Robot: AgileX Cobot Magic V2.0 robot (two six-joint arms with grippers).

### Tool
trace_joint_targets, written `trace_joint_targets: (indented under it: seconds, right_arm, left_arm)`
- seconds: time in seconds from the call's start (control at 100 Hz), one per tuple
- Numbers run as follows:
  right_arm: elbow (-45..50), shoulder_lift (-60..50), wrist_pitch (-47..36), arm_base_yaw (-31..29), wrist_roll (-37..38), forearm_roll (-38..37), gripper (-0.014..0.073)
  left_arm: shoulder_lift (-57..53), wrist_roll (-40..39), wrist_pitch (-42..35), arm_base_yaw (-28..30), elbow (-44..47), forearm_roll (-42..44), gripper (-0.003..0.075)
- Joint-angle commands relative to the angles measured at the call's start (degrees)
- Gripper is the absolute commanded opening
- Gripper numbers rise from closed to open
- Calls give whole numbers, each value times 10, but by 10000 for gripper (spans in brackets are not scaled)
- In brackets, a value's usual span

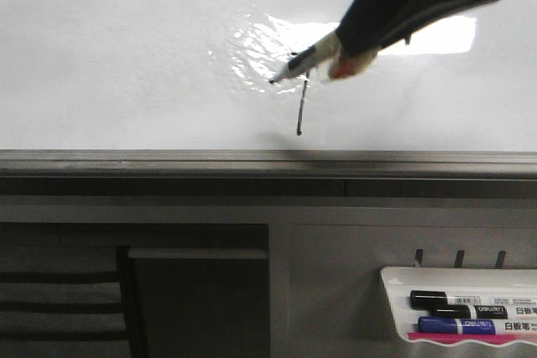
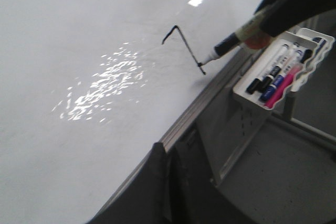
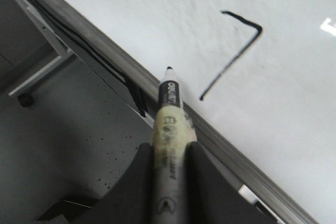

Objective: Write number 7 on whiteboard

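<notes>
Firmly clamped: right tool [image 3: 169,182] grips marker [image 3: 169,124].

marker tray [image 1: 394,278] – cut by right edge | tray pens' [image 1: 470,299] print – too small to read

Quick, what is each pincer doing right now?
Left pincer: cannot tell whether open or closed; nothing seen in it.
Right pincer: closed on the tape-wrapped black marker pen.
</notes>
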Motion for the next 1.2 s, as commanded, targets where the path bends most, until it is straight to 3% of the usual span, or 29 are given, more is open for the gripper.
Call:
trace_joint_targets:
  seconds: [0.0, 0.22, 0.46, 0.55, 1.03, 1.19]
  right_arm:
    - [-37, -41, 9, 22, -59, 1, -64]
    - [-78, -83, 174, 60, -234, 1, -64]
    - [-81, -103, 195, 62, -289, 1, -64]
    - [-81, -103, 197, 62, -304, 1, -64]
    - [-81, -103, 188, 62, -304, 1, -64]
    - [-81, -103, 186, 62, -304, 1, -64]
  left_arm:
    - [23, 15, -13, -35, -36, -15, -8]
    - [105, 102, -2, -127, -74, -15, 20]
    - [190, 160, -10, -188, -113, -14, 270]
    - [213, 160, -29, -198, -128, -15, 321]
    - [281, 160, -67, -217, -157, -15, 313]
    - [281, 160, -67, -217, -157, -15, 216]
